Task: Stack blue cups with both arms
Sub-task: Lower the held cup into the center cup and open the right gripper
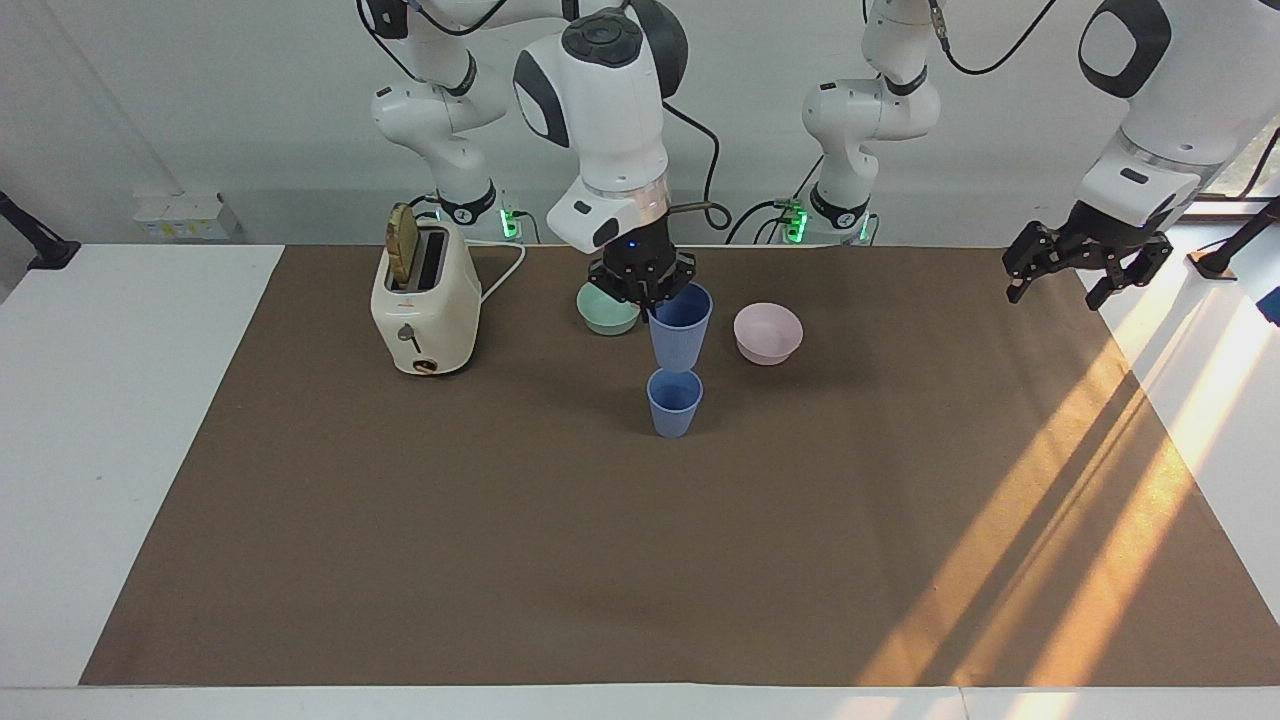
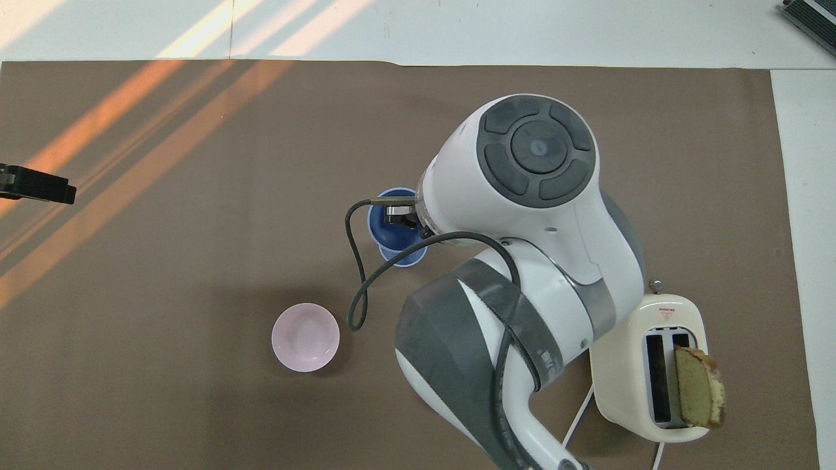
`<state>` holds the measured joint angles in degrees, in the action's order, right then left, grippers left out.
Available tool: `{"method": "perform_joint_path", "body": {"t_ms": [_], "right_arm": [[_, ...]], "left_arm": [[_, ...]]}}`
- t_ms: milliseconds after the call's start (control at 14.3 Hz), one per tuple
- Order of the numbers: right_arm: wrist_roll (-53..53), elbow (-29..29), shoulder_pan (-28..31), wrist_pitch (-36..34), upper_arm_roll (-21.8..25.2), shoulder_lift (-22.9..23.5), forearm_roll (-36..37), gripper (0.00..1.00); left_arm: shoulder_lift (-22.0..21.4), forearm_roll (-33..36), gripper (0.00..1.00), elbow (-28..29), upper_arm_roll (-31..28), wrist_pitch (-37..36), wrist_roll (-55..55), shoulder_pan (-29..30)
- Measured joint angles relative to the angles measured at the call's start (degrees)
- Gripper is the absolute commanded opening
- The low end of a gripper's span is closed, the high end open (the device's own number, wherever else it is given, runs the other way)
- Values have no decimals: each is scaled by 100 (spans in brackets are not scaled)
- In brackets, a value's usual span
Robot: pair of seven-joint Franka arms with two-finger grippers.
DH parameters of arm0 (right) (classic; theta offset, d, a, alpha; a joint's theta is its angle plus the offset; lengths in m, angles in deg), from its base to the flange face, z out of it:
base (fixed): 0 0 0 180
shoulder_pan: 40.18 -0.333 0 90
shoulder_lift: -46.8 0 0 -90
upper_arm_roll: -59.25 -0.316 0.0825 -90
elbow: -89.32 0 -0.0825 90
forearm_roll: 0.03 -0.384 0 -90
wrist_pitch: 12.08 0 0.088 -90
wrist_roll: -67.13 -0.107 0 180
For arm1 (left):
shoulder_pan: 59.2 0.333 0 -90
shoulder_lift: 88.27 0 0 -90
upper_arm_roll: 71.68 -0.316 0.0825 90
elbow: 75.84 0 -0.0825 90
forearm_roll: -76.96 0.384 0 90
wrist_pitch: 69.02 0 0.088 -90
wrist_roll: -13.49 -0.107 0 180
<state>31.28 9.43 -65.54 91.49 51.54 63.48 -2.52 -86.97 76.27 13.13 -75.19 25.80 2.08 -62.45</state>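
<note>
My right gripper [image 1: 655, 300] is shut on the rim of one blue cup [image 1: 680, 335] and holds it upright in the air, straight over the second blue cup [image 1: 675, 402]. The second cup stands upright on the brown mat. The held cup's base sits well above the standing cup's rim. In the overhead view the held cup [image 2: 385, 212] covers most of the standing cup [image 2: 406, 258], and the right gripper [image 2: 398, 217] grips its rim. My left gripper [image 1: 1062, 283] is open and empty, waiting in the air over the mat's edge at the left arm's end; it also shows in the overhead view [image 2: 36, 186].
A mint-green bowl [image 1: 603, 312] sits nearer to the robots than the cups, partly hidden by the right wrist. A pale pink bowl [image 1: 768, 332] sits beside it toward the left arm's end. A cream toaster [image 1: 420, 305] with a bread slice stands toward the right arm's end.
</note>
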Motion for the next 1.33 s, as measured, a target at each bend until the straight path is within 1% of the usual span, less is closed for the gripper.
{"method": "perform_joint_path", "body": {"t_ms": [140,349,559,909,1328], "right_arm": [[0,-111,21,22,15,91,-25,0],[0,-458,17,194,14,239,-48,0],[0,-636,14,232,8,263,-51,0],[0,-655,10,267,6,252,-56,0],[0,-686,10,587,6,252,-60,0]], "left_arm": [[-4,0,100,0,9,0,0,0],[-4,0,100,1,10,-1,0,0],[-4,0,100,1,-10,-1,2,2],[-4,0,100,1,12,-5,2,2],[-6,0,100,-28,27,-1,2,2]]}}
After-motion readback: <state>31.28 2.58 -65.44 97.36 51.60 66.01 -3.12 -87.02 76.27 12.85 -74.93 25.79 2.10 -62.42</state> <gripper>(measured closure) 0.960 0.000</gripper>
